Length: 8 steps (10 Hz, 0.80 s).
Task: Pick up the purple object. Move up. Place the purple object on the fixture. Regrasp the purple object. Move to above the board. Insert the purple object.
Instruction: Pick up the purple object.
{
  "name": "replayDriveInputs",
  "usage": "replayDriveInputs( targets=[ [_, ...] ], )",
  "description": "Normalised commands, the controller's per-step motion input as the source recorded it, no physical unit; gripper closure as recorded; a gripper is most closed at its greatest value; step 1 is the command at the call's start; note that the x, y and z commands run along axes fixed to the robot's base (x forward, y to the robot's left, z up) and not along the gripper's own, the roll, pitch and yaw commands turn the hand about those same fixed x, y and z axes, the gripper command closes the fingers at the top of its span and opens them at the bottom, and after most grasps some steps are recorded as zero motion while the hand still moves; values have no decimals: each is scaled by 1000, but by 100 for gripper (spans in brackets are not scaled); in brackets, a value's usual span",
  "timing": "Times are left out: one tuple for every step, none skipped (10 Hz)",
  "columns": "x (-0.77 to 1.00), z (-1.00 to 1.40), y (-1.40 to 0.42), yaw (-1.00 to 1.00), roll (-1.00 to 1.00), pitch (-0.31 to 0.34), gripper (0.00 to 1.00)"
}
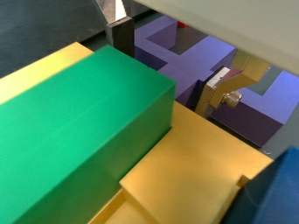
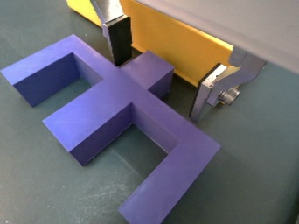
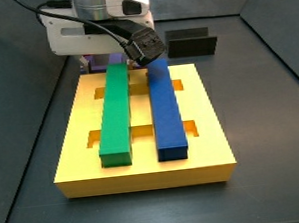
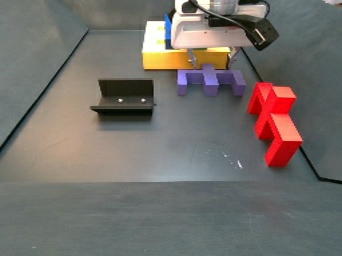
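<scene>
Gripper [image 2: 163, 74] low over the purple object [image 2: 111, 109], jaws spread, one finger [image 2: 117, 39] on each side of a stub arm, nothing pinched yet. Purple object lies flat on the bench [image 4: 147, 160], just beside the yellow board [image 3: 139, 120], at 3 o'clock from the fixture [image 4: 123, 97] in a side view. Closing should grip it.

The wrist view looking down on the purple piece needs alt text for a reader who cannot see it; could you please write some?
The gripper is lowered over the purple object, which lies flat on the dark floor, with one finger and the other finger on either side of one of its arms. The yellow board lies just behind.
</scene>
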Motion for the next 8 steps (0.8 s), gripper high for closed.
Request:
replayDriveInputs(
  targets=[
    [0,-151,0,0,0,-3,0],
    [0,-117,0,0,0,-19,0],
    [0,-111,0,0,-26,-31,0],
    [0,-94,0,0,-33,-34,0],
    [0,0,0,0,0,0,0],
    [0,0,0,0,0,0,100],
    [0,0,0,0,0,0,100],
    [0,0,0,0,0,0,100]
  ],
)
